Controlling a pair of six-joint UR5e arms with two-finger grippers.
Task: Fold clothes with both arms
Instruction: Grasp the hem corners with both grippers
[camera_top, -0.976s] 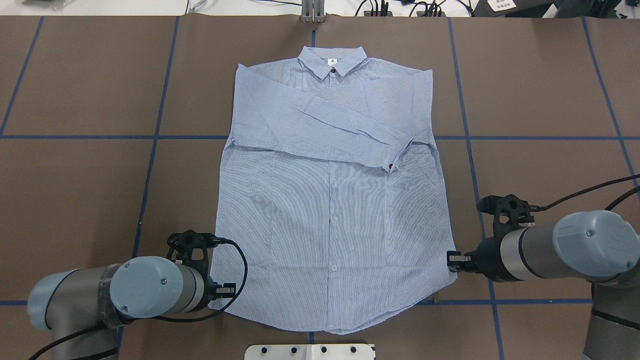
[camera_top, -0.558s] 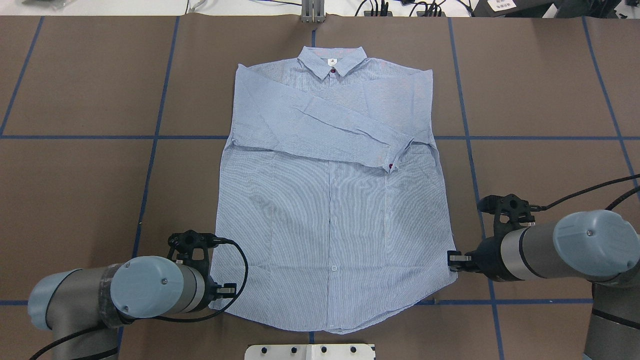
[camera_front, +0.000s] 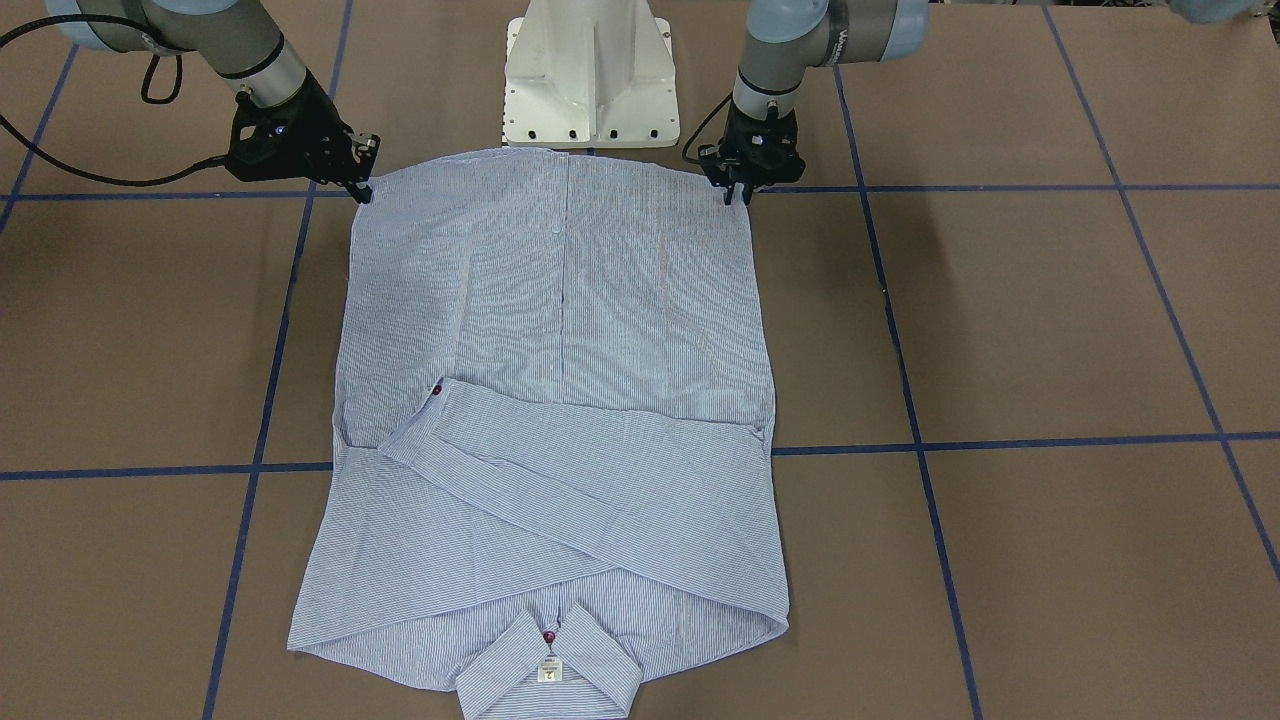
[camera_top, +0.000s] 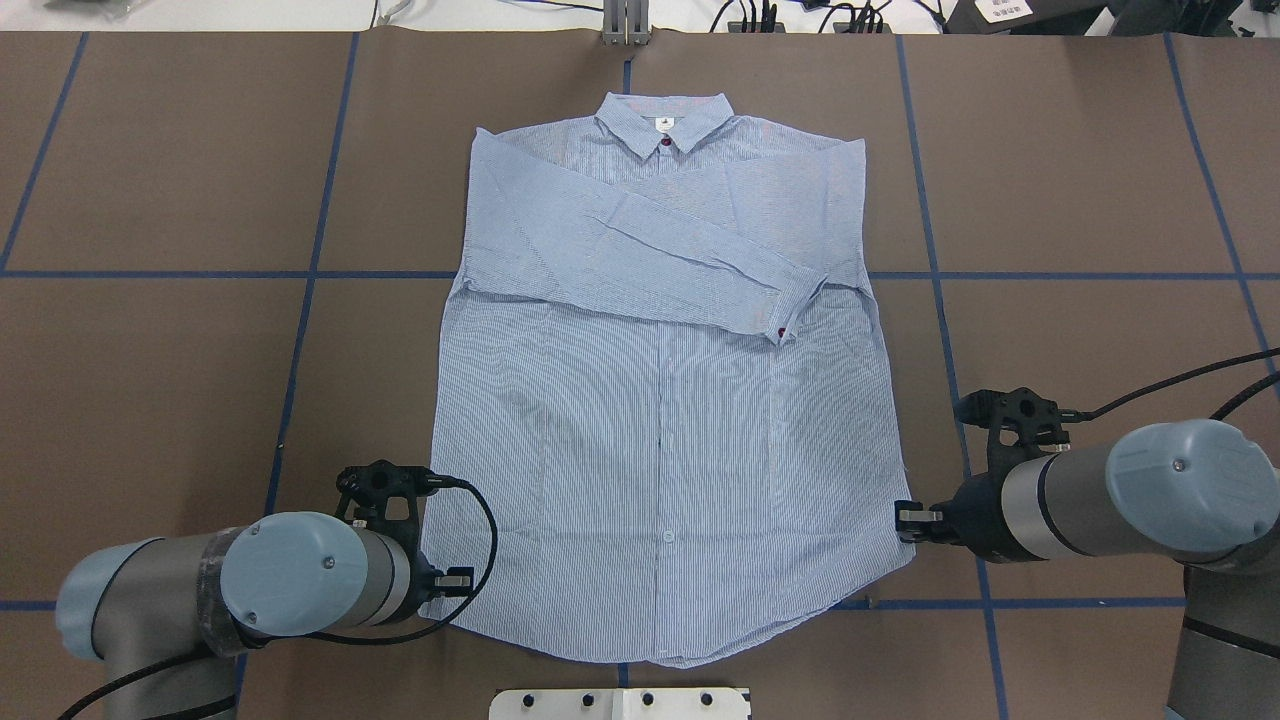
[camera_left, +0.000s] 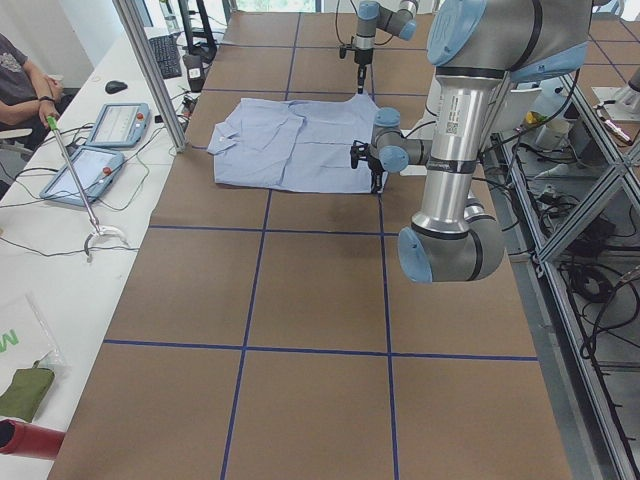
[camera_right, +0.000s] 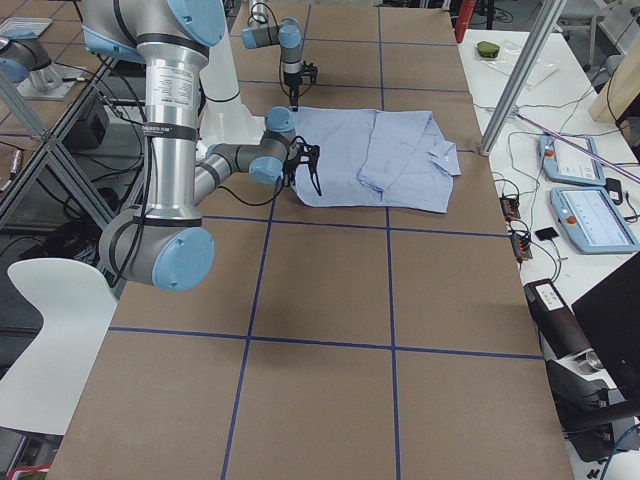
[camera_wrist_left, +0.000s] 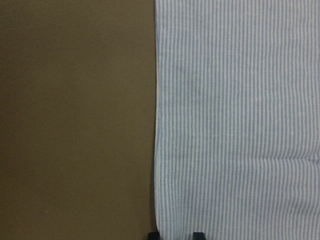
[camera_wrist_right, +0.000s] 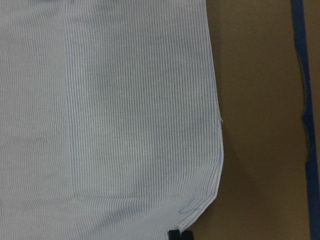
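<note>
Straight out from the white pedestal base (camera_front: 590, 70), on the brown table (camera_top: 150, 150) with its blue tape grid, I see the striped shirt (camera_top: 660, 430) lying flat and face up. Its hem is on the end nearest the base and its collar (camera_top: 625, 125) on the end farthest from it.

Both sleeves are folded across the chest; the upper sleeve (camera_top: 650, 260) runs diagonally.

- Left arm (camera_top: 290, 585): reaches out low from the base's left side.
- Right arm (camera_top: 1100, 500): reaches out low from the base's right side.
- Left gripper (camera_top: 460, 580): at the hem corner left of the base. The wrist view shows its fingertips (camera_wrist_left: 199, 235) spread, with the shirt's side edge between them.
- Right gripper (camera_top: 905, 521): at the hem corner right of the base. The wrist view shows its tips as one dark block pressed together on the corner, with the cloth puckered just beyond.

The red cuff button (camera_top: 781, 332) shows at the upper sleeve's end, toward the right arm's side.
</note>
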